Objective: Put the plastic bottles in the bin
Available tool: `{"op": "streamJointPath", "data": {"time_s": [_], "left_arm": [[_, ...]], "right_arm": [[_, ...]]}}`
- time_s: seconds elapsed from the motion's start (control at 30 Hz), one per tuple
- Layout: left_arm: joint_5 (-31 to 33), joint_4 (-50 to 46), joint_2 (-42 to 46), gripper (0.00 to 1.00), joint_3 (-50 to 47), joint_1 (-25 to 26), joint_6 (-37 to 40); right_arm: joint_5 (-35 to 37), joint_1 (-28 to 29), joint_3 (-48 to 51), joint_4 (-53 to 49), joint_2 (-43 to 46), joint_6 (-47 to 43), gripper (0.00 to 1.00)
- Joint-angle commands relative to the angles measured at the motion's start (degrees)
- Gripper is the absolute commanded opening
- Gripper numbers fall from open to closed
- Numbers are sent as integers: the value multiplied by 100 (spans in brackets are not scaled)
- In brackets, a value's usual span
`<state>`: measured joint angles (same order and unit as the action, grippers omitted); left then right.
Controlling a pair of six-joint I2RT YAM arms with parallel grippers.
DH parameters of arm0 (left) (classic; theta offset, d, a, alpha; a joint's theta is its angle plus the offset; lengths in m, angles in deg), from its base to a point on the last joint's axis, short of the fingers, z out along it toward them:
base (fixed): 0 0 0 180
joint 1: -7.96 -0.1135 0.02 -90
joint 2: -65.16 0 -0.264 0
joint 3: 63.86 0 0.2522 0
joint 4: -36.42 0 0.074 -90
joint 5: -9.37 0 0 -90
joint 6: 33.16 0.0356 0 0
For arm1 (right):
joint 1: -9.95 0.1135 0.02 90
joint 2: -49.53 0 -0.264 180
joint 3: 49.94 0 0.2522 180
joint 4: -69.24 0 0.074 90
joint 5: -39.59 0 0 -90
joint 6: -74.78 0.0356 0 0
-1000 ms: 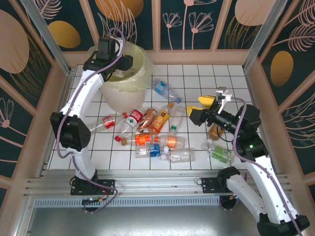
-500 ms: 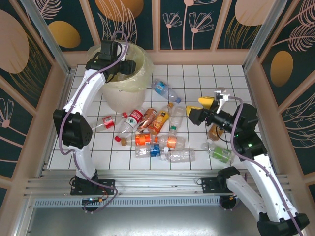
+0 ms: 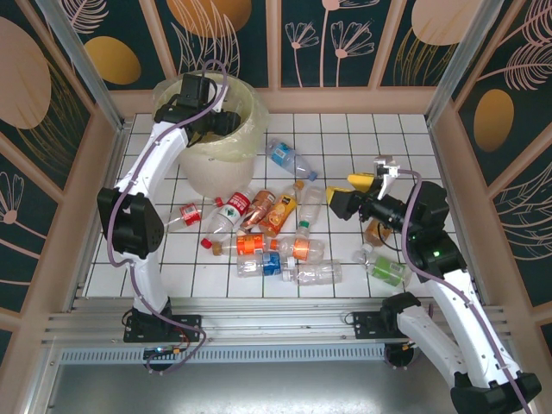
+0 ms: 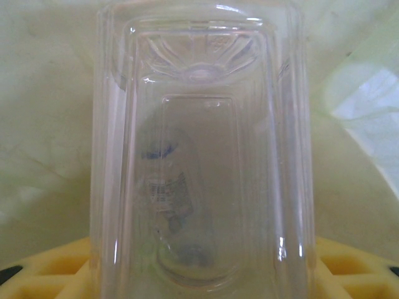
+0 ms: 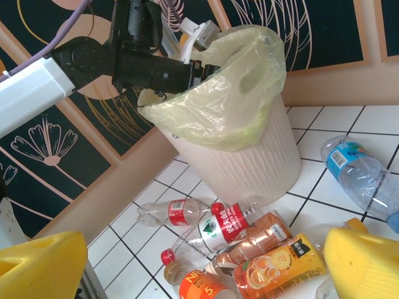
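Bottles (image 3: 285, 246) clutter tiles (image 3: 345, 138) beside the bin (image 3: 252, 129); left gripper (image 3: 221, 121) clasps a bottle (image 4: 199, 156) above it, right gripper (image 3: 350, 191) gapes.

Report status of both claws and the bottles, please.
Left claw shut on clear bottle over the bin. Right claw open, empty, near the bottle pile. Nothing seen blocking the bin.

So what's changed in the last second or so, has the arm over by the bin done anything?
The left claw, shut on a clear bottle, slid a little further in over the mouth of the bin, towards the right. It has not let go of the bottle. The right claw stayed open and barely shifted, and the loose bottles lie where they were.
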<state>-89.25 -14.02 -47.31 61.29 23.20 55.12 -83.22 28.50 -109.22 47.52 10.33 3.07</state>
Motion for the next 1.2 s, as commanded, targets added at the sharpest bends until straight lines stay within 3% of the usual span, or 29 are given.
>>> {"op": "streamJointPath", "data": {"time_s": [0.0,0.57,0.9,1.17], "left_arm": [[-105,-33,28,59,-100,-48,-2],[-56,-3,421,86,-56,-47,-111],[-1,477,1319,99,-344,-45,-590],[-1032,1580,2717,99,-1774,-45,-832]], "right_arm": [[30,46,74,-36,31,-114,98],[489,48,302,-725,149,-176,97],[687,55,482,-1032,213,-21,96],[990,57,521,-1404,6,462,90]]}}
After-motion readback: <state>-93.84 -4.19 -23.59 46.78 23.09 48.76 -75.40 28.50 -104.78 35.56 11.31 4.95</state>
